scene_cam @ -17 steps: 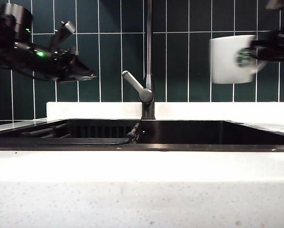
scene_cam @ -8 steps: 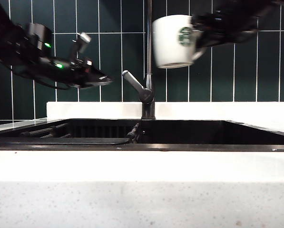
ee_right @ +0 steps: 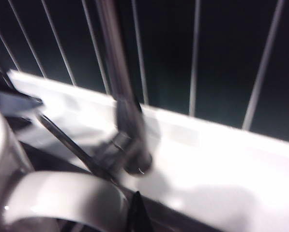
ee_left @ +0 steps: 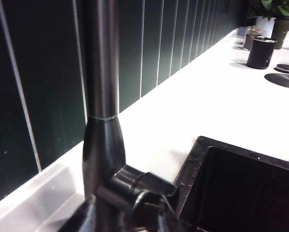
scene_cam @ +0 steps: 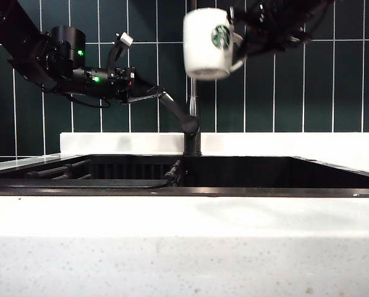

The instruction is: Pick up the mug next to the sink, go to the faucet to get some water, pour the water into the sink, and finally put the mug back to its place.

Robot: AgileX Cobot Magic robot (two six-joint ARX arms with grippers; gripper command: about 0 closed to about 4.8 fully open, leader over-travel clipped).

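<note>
Exterior view, left to right. The left gripper (scene_cam: 148, 94) reaches in from the upper left on its black arm, level with the slanted lever handle (scene_cam: 173, 109), its tips right at the handle's upper end; whether they touch it cannot be told, and the spread of its jaws cannot be read in any view. The faucet (scene_cam: 193, 117) rises as a thin dark pipe from its cylindrical base at the back edge of the sink (scene_cam: 233, 170), a wide black basin set in the white speckled countertop (scene_cam: 184, 247). The mug (scene_cam: 207, 43) hangs high in front of the pipe, close to upright with a slight tilt, logo facing the camera, well above the basin. The right gripper (scene_cam: 243, 38) comes in from the upper right and is clamped on the mug at its handle side.

Left wrist view: faucet pipe (ee_left: 101, 72) and lever base (ee_left: 139, 188) fill the foreground, the sink corner (ee_left: 231, 188) beside them. Right wrist view (blurred): the white mug handle (ee_right: 62, 198) lies close to the lens, the faucet (ee_right: 125, 111) beyond it against dark green tiles (ee_right: 221, 53)
</note>
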